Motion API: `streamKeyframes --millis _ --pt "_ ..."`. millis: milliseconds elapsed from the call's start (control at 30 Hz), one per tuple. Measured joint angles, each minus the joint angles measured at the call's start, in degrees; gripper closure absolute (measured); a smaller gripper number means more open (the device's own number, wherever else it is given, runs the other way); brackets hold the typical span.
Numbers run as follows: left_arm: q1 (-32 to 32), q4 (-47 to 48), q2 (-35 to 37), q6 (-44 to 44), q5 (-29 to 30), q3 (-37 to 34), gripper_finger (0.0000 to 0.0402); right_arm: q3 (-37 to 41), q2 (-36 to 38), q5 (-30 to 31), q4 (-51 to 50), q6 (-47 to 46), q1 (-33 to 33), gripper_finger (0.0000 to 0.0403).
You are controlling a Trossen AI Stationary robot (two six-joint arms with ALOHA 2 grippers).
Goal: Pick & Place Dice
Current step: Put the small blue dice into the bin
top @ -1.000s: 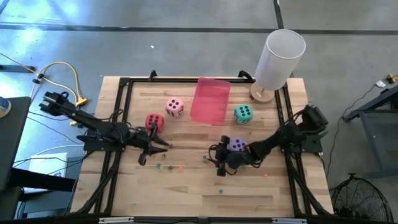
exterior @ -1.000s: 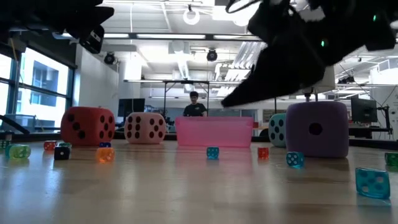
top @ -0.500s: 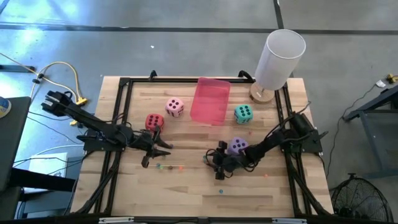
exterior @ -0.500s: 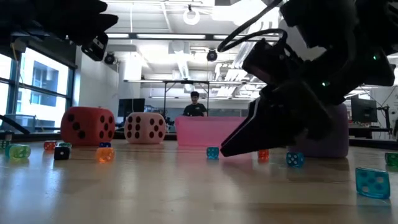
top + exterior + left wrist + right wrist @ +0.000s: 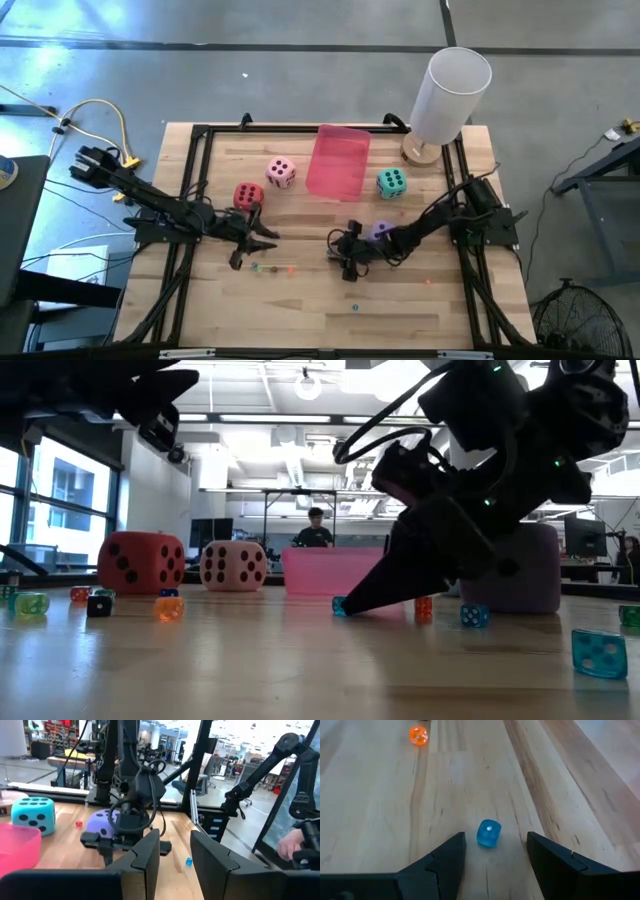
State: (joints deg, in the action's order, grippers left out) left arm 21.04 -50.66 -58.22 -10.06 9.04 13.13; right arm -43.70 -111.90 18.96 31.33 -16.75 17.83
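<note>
Four soft dice sit on the table: red (image 5: 248,195), pink (image 5: 281,172), teal (image 5: 391,182), and purple (image 5: 378,230) half under my right arm. My right gripper (image 5: 338,250) is open, slanted down with its tips at the table top (image 5: 343,607), left of the purple die (image 5: 520,570). In the right wrist view its fingers (image 5: 447,860) stand on either side of a tiny blue translucent die (image 5: 488,833) without touching it. My left gripper (image 5: 255,240) hovers open just near of the red die, above the small beads.
A pink translucent tray (image 5: 337,160) lies between the pink and teal dice. A tall white cylinder (image 5: 450,95) stands at the far right corner. Tiny coloured beads (image 5: 272,268) are scattered along the near middle, with an orange one (image 5: 418,735) ahead of my right gripper. A person stands in the room beyond.
My right gripper has come almost straight down, left of the purple die, tipping forward until its fingertips reach the table top around the tiny blue die. The purple die has stayed where it was.
</note>
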Motion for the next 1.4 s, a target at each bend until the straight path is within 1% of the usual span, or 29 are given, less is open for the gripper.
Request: streamKeyframes --millis 133,233,467,600,767,867,967,1033,1133,1167,1300,1400 --pt "-1.0 -0.4 0.0 2.3 0.1 0.0 0.0294 0.0 0.0 -2.2 -0.2 0.1 -0.8 0.0198" --pt "-1.6 -0.4 0.0 3.2 0.1 0.0 0.0294 -0.1 -0.2 -3.9 -0.6 0.3 -1.5 0.0206" --pt "-2.0 -0.4 0.0 -0.3 0.0 0.0 0.0294 -0.1 -1.4 -3.7 0.9 1.6 -1.4 0.0232" --pt "-1.7 -0.4 0.0 -0.3 0.0 0.0 0.0294 -0.2 -1.5 -3.5 0.8 1.5 -1.0 0.0245" --pt "-1.7 -0.4 0.0 -0.4 0.0 0.0 0.0294 -0.2 -1.6 -2.9 0.7 1.4 -0.6 0.0282" --pt "-1.7 -0.4 0.0 -0.5 0.0 0.0 0.0294 -0.2 -1.6 -2.8 0.7 2.1 -1.0 0.0316" --pt "-1.7 -0.4 0.0 -1.4 0.0 0.0 0.0294 -0.1 -1.2 -4.0 0.5 4.5 -1.9 0.0354" --pt "-1.7 -0.4 0.0 -1.6 0.0 0.0 0.0294 -0.1 -0.4 -5.6 -0.5 6.5 -2.9 0.0372" --pt "-2.2 -0.4 0.0 -1.6 0.0 0.0 0.0294 0.0 1.5 -6.1 -3.1 9.7 -4.3 0.0373" --pt "-2.5 -0.4 0.0 -1.6 -0.1 0.0 0.0294 0.1 2.8 -5.1 -5.0 11.1 -4.7 0.0373" --pt "-4.1 -0.4 0.0 0.3 -0.1 0.0 0.0294 0.1 8.7 2.3 -12.4 16.3 -6.9 0.0373" --pt "-5.7 -0.4 0.0 3.7 -0.1 0.0 0.0294 0.1 14.6 0.7 -13.1 19.2 -9.4 0.0373"
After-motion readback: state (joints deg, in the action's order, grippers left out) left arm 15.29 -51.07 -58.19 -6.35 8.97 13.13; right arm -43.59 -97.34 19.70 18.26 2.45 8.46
